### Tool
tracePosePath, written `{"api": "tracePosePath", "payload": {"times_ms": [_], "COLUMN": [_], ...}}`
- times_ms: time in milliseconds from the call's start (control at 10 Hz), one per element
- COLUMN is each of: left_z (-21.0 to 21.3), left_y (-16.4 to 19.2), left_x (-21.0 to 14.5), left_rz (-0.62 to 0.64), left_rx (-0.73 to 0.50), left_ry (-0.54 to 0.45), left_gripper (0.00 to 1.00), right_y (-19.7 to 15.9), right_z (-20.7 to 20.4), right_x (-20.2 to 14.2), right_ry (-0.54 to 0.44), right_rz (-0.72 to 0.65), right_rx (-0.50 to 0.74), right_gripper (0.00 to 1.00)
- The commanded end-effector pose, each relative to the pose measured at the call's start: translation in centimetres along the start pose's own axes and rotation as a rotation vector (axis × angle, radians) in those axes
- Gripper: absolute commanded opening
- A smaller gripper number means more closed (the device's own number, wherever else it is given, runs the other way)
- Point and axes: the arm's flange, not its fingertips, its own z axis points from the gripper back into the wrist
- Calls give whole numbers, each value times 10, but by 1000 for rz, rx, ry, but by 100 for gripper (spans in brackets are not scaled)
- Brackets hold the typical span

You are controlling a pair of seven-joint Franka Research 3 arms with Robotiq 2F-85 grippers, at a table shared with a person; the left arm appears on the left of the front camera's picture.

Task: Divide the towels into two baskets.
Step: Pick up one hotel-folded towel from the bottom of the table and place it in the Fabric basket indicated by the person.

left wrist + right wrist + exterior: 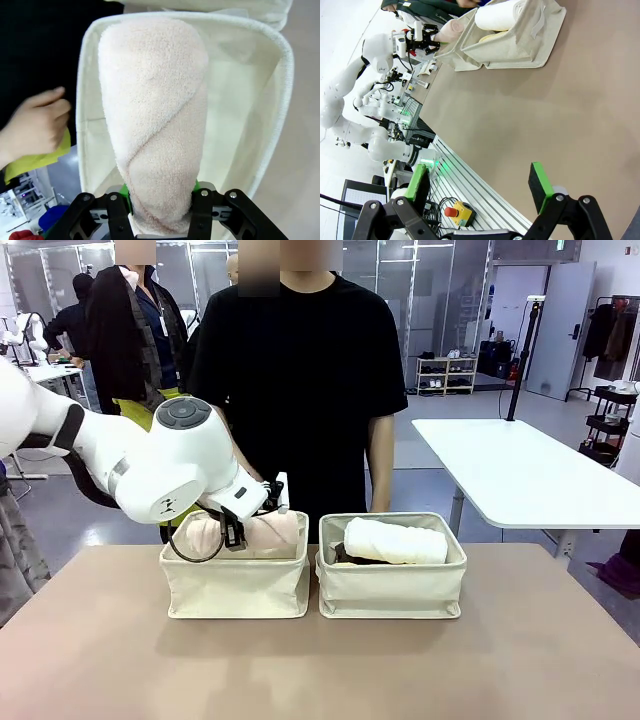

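Light pink towel roll (152,125) clamped at one end by left claw (160,212), hanging over left basket (235,585), presumably for lowering inside. White towel (395,540) lying in right basket (392,585). Right claw (480,187) wide open, empty, above tabletop (530,110).

A flat, matte brown table (320,660) carries 2 rectangular cream canvas baskets. The left basket (237,590) stands just beside the right basket (391,590), their near walls level, both toward the table's far edge.
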Motion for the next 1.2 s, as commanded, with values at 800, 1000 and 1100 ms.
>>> {"api": "tracePosePath", "payload": {"times_ms": [800, 1000, 1100], "left_z": [0, 6, -6], "left_y": [10, 9, 6], "left_x": [-5, -10, -1], "left_rz": [-42, -23, -18], "left_rx": [-5, 16, -8], "left_ry": [10, 0, -3], "left_gripper": [100, 100, 100], "right_y": [3, 3, 3], "right_z": [-1, -1, -1], "right_x": [-1, -1, -1], "right_ry": [-16, -16, -16], "right_rz": [19, 19, 19], "right_rx": [9, 9, 9], "right_gripper": [100, 100, 100]}}
